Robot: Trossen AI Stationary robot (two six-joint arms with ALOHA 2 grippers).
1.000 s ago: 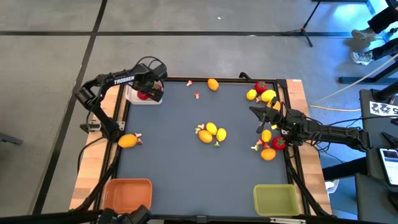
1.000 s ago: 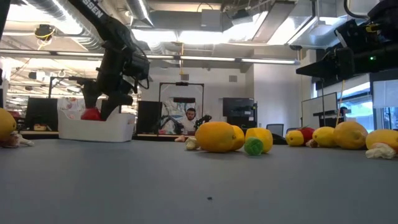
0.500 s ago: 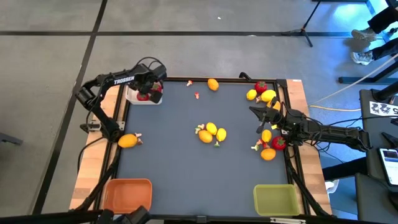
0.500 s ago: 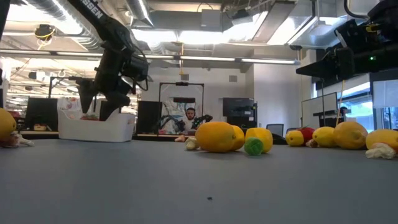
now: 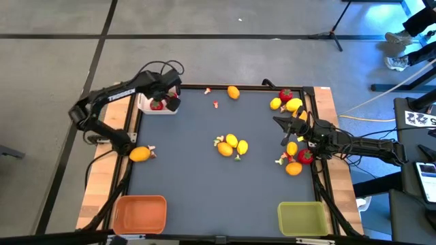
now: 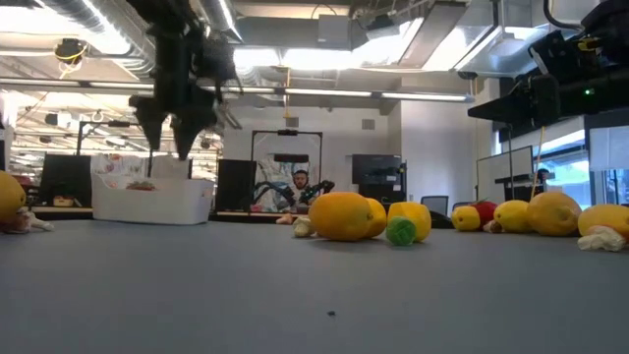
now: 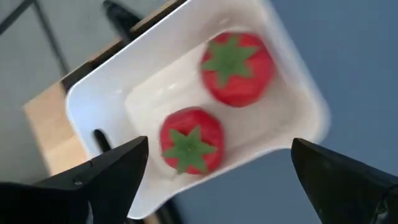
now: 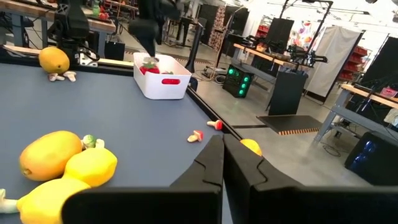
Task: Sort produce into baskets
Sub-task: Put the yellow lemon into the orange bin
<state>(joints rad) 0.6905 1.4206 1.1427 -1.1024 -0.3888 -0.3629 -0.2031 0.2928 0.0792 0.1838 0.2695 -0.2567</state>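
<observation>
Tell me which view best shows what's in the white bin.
The left wrist view: it looks straight into the white bin, showing two strawberries. The high view has the left arm partly covering it, the low view shows only its side wall, and the right wrist view sees it far off.

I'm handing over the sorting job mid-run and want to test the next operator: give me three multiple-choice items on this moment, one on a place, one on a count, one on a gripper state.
1. Where does the left gripper hang?
A. over the shallow orange rectangular basket
B. above the white square plastic basket
C. by the central lemons

2. How many red toy strawberries with green tops lie in that white basket?
A. none
B. two
C. four

3. How does the right gripper stand?
A. shut, holding nothing
B. wide open
C. shut on a lemon

Key: 1 B, the high and low views show it over the white basket; 2 B, the left wrist view shows two side by side; 3 A, the right wrist view shows its fingers meeting with nothing between.
</observation>
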